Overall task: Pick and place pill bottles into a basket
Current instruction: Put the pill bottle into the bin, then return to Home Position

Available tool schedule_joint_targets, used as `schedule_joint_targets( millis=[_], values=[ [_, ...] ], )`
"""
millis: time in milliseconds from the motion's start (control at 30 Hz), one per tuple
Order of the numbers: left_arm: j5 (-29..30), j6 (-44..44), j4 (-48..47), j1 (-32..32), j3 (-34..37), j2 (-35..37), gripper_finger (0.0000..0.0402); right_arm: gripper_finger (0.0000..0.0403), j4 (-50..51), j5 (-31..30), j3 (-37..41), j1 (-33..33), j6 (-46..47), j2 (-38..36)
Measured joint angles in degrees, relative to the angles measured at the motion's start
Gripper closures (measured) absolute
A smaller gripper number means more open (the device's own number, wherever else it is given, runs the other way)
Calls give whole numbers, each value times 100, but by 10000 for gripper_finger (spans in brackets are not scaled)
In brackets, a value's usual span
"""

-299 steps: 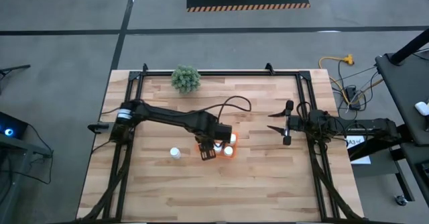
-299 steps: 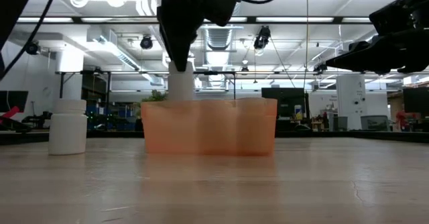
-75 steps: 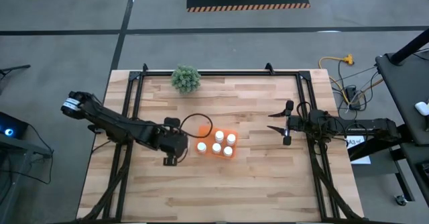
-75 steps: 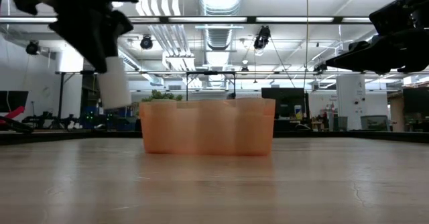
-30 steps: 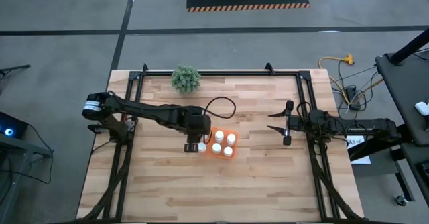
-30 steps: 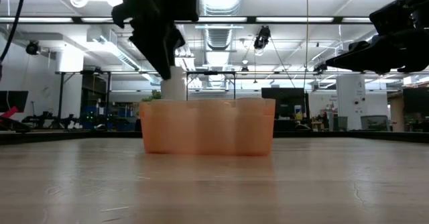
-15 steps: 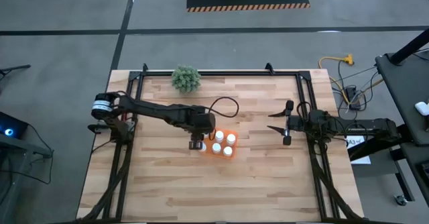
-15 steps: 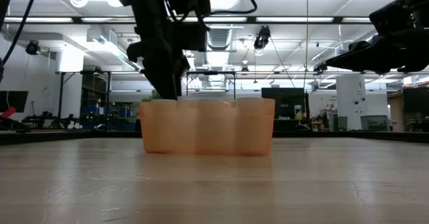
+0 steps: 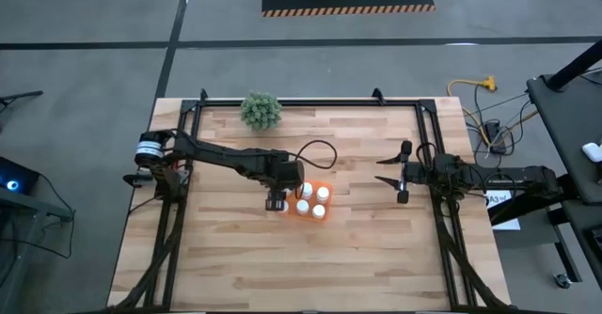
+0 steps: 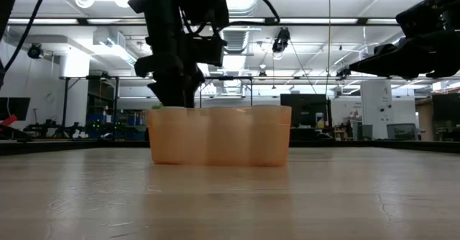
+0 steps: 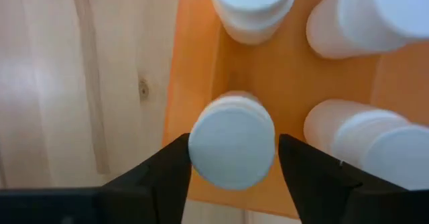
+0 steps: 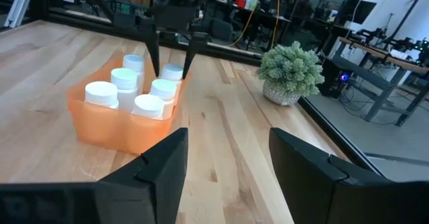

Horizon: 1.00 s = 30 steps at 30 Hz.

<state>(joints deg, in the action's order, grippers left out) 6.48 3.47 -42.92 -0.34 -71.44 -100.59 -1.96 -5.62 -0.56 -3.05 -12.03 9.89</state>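
Note:
The orange basket (image 9: 313,202) stands mid-table and holds several white-capped pill bottles (image 9: 323,193). My left gripper (image 9: 276,201) points down over the basket's left end, opening around one more pill bottle (image 11: 231,149) that sits down inside, next to the basket's wall (image 11: 201,56). In the low view that bottle is hidden behind the basket's side (image 10: 219,136). The right wrist view shows the left gripper (image 12: 171,66) astride this bottle (image 12: 172,72). My right gripper (image 9: 379,170) is open and empty, above the table to the basket's right. My left gripper is letting go of the pill bottle at its white cap (image 11: 201,153), one finger on each side. The fingers (image 12: 155,53) come from above and point down. The bottle stands upright inside the basket's left end; whether its bottom rests on the basket's floor is hidden.
A small green plant in a pot (image 9: 261,110) stands near the table's far edge, left of centre. Black frame rails (image 9: 179,164) run along the table's left and right sides. Bare wood lies in front of the basket (image 9: 301,258).
My left gripper has gone a little toward the table's far edge and down into the basket's left end with the bottle. The bottle showed above the basket's rim in the low view a second ago and is now sunk behind the wall.

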Motion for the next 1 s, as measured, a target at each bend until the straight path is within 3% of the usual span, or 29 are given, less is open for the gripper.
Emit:
schedule_joint_targets(
  millis=[267,533,1000],
  values=[
    [0,-20,26,0,-150,272,187,204,2,-9,0,2,0,-2],
    [0,-892,52,-2,-125,600,185,204,4,0,0,2,0,-2],
    [40,-716,1228,-4,56,561,185,204,4,0,0,2,-1,0]
  ],
)
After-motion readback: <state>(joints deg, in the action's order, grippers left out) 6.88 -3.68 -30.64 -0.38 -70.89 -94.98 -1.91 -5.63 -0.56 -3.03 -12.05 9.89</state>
